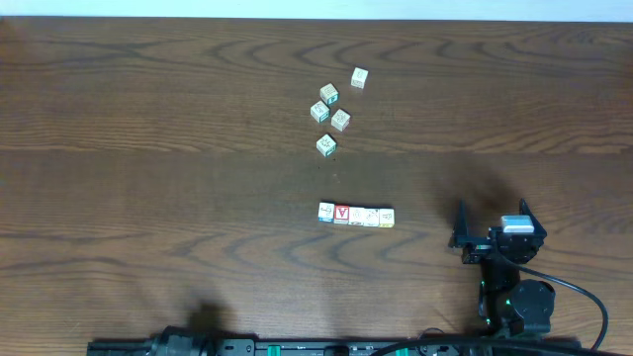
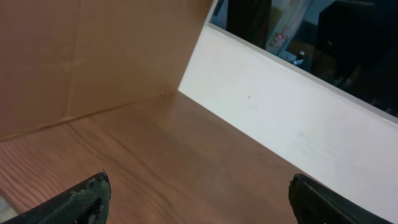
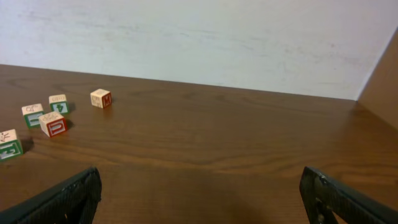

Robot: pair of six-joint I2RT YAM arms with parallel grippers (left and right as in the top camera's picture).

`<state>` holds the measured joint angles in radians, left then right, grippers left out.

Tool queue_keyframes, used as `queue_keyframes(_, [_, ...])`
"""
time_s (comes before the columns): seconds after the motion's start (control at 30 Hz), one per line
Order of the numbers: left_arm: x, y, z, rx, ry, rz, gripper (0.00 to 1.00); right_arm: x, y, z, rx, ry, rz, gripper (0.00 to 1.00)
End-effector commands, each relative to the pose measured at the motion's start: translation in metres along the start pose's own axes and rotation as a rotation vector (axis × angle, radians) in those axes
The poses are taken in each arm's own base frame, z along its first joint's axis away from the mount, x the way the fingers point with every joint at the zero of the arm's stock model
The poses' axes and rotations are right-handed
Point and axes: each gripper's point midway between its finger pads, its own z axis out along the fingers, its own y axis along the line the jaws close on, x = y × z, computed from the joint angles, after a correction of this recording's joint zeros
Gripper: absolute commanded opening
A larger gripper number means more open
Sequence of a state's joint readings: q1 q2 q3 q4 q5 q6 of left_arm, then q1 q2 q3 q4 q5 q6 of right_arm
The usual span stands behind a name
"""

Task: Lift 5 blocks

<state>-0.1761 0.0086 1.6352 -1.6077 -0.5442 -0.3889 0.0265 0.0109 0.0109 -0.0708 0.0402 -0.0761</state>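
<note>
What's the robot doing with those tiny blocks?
Nothing is being held right now. A row of five tiny wooden alphabet cubes sits on the brown wooden table. The right end effector is open beside the row, not touching it. The left end effector is open too, and empty. Five other pale printed cubes lie scattered farther back.

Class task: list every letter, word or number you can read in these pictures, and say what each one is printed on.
"V", white, as it seems: red-faced block in the near row.
"P", red: pale cube.
"M", likely: far cube.
Prints on the remaining cubes: too small or blurred to read.
</note>
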Motion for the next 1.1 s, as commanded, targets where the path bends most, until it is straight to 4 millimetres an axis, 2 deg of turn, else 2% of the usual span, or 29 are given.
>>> queue_keyframes(0.0, [0.025, -0.012, 0.017, -0.043, 0.084, 0.002, 0.92, 0.001, -0.002, 0.0, 0.007, 0.0, 0.017, 0.99])
queue_keyframes(0.17, [0.032, -0.062, 0.068, -0.039, 0.053, -0.016, 0.92, 0.001, -0.002, 0.0, 0.007, 0.0, 0.016, 0.99])
queue_keyframes(0.3, [0.048, -0.107, 0.117, 0.085, 0.056, 0.032, 0.92, 0.001, -0.002, 0.0, 0.007, 0.0, 0.017, 0.99])
queue_keyframes(0.37, [0.061, -0.117, 0.139, 0.114, 0.063, 0.071, 0.92, 0.001, -0.002, 0.0, 0.007, 0.0, 0.017, 0.99])
queue_keyframes(0.5, [0.096, -0.12, 0.179, 0.101, 0.091, 0.145, 0.92, 0.001, -0.002, 0.0, 0.007, 0.0, 0.017, 0.99])
queue_keyframes(0.7, [0.133, -0.129, 0.228, 0.133, 0.029, 0.197, 0.92, 0.001, -0.002, 0.0, 0.007, 0.0, 0.017, 0.99])
queue_keyframes(0.8, [0.161, -0.127, 0.245, 0.148, 0.051, 0.202, 0.92, 0.001, -0.002, 0.0, 0.007, 0.0, 0.017, 0.99])
queue_keyframes(0.9, [0.198, -0.112, 0.256, 0.11, 0.12, 0.226, 0.92, 0.001, -0.002, 0.0, 0.007, 0.0, 0.017, 0.99])
queue_keyframes(1.07, [0.239, -0.093, 0.266, 0.068, 0.192, 0.251, 0.92, 0.001, -0.002, 0.0, 0.007, 0.0, 0.016, 0.99])
